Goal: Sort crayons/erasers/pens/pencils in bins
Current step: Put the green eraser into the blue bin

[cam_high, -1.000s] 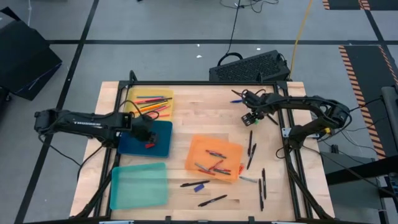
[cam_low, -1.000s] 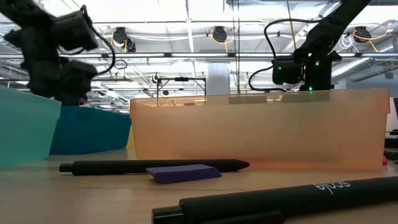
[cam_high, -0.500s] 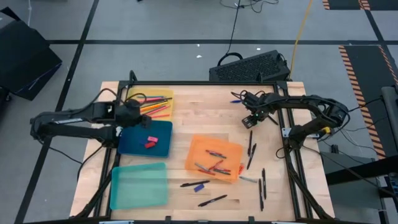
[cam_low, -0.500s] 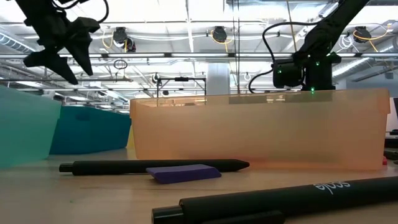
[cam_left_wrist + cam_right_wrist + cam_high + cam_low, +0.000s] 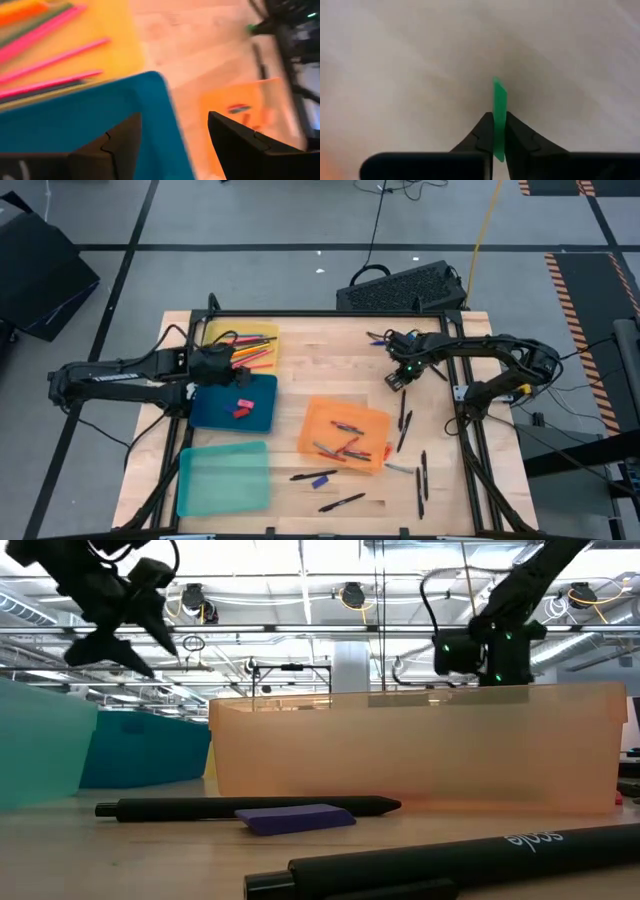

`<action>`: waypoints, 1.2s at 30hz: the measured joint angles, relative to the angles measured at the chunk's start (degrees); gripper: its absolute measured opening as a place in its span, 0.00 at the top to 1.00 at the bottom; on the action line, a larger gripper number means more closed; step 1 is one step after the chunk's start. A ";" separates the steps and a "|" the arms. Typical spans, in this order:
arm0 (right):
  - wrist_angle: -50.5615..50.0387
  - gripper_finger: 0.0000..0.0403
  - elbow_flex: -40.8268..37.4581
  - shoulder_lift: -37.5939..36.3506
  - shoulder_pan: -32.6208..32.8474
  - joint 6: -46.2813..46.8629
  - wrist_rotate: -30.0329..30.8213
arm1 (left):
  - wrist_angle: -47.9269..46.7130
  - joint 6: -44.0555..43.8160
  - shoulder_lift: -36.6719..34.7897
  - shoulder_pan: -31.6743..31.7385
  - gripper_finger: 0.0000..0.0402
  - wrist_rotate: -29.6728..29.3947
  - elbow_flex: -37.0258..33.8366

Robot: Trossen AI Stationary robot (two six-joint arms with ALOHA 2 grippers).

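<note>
Right gripper (image 5: 499, 134) has shifted; only its wrist view shows the green eraser (image 5: 499, 112) pinched.

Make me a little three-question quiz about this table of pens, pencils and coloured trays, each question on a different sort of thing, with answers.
1. Where do the bright pink and orange pencils lie?
A. in the teal bin
B. in the yellow bin
C. on the bare wood

2. What colour is the thin piece held by the right gripper?
A. green
B. pink
C. black

3. How are the left gripper's fingers?
A. shut on a pencil
B. shut on an eraser
C. open, holding nothing

Answers:
1. B, the pencils lie in the yellow bin at the table's far left.
2. A, the right wrist view shows the right gripper pinching a green piece.
3. C, the left wrist view shows the left gripper with a wide gap, over the dark blue bin.
</note>
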 joint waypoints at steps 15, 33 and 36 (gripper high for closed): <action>22.84 0.97 23.36 -2.49 16.10 -4.49 -10.07 | 44.67 32.02 18.56 3.07 0.43 15.61 1.05; 47.73 0.97 24.62 -1.39 20.69 -3.26 -6.11 | 89.68 36.29 33.02 3.01 0.60 17.17 1.91; 48.49 0.97 24.62 -0.44 20.68 -3.37 -6.13 | 90.59 35.88 34.54 3.01 0.61 17.46 3.71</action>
